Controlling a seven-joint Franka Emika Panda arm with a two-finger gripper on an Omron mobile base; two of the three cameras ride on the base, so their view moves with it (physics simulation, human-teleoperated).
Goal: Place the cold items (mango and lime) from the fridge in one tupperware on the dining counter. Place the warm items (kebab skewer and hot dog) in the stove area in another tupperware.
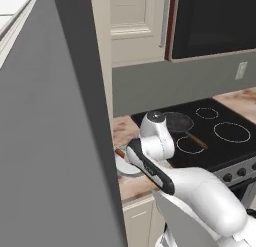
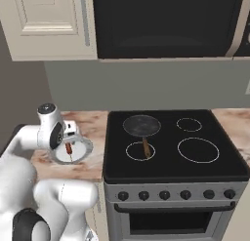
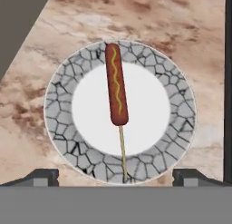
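Observation:
The hot dog [image 3: 116, 85], a red-brown sausage with a yellow mustard line on a thin wooden stick, lies on a round white plate [image 3: 59, 105] with a grey cracked-pattern rim. The plate [image 2: 86, 150] sits on the marbled counter just left of the stove area [image 2: 171, 142]. My gripper [image 3: 117, 177] hangs straight above the plate, open, its fingertips [image 3: 43, 175] wide apart on either side of the stick's end, with nothing between them. The fridge [image 1: 50, 141] shows as a tall grey side wall left of the counter.
A dark frying pan [image 2: 141, 125] with a brown handle rests on the back left burner of the black cooktop. A dark microwave [image 2: 166, 23] and cream cabinets [image 2: 46, 23] hang above. Oven knobs [image 2: 165, 195] line the steel front.

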